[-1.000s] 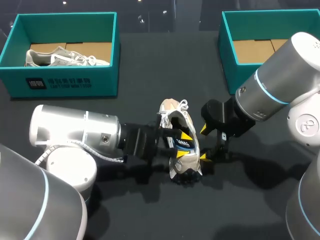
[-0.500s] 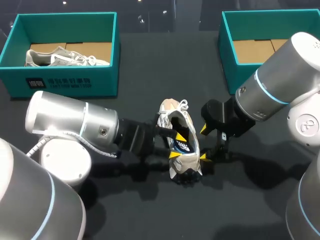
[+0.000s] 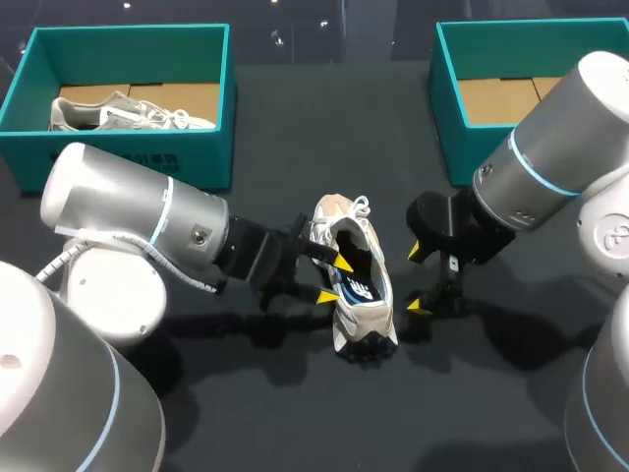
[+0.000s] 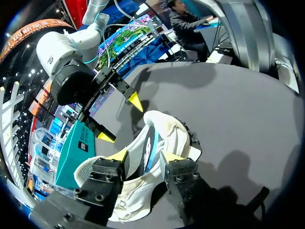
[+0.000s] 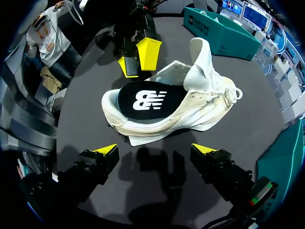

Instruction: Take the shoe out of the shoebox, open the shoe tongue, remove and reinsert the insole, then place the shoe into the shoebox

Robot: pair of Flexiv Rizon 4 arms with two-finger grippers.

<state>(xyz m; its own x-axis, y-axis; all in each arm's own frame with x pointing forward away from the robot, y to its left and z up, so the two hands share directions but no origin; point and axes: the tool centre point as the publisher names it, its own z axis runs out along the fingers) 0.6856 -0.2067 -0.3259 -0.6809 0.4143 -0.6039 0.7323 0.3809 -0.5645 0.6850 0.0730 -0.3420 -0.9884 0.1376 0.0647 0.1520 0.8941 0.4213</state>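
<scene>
One pale shoe [image 3: 362, 313], cream mesh with a lugged sole, lies on the dark matte table [image 3: 295, 138] between the two grippers, well apart from both boxes. Its white laces [image 3: 360, 206] trail at the far end.

The left gripper [image 3: 336, 279] sits just beside the shoe's near wall, fingers apart and clamping nothing. The right gripper [image 3: 418, 279] hangs near the other side, fingers spread wide and clear of the shoe.

There are two teal shoeboxes, both square-walled with brown cardboard floors. The left shoebox [image 3: 128, 162] holds a second shoe [image 3: 123, 113], grey. The right shoebox [image 3: 447, 108] shows only its floor.

The right wrist view shows the flat black insole [image 5: 143, 100] lying smooth inside the shoe [image 5: 190, 114], the tongue [image 5: 200, 62] standing upright beside the laces, and the left gripper's blunt yellow fingers [image 5: 148, 52] behind the shoe.

The left wrist view shows the shoe's [image 4: 164, 126] rim between its own fingers [image 4: 172, 156], with the right gripper [image 4: 121, 119] ahead.
</scene>
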